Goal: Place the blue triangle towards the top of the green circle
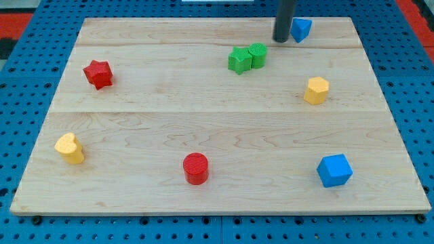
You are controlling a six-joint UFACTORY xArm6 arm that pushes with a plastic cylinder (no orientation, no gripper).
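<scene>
The blue triangle lies near the view's top edge, right of centre. The green circle sits below and to the left of it, touching a green star on its left side. My tip stands right against the blue triangle's left side, above and to the right of the green circle.
A red star is at the left. A yellow hexagon is at the right. A yellow heart is at the lower left, a red cylinder at the bottom centre, a blue cube at the lower right. The wooden board lies on a blue pegboard.
</scene>
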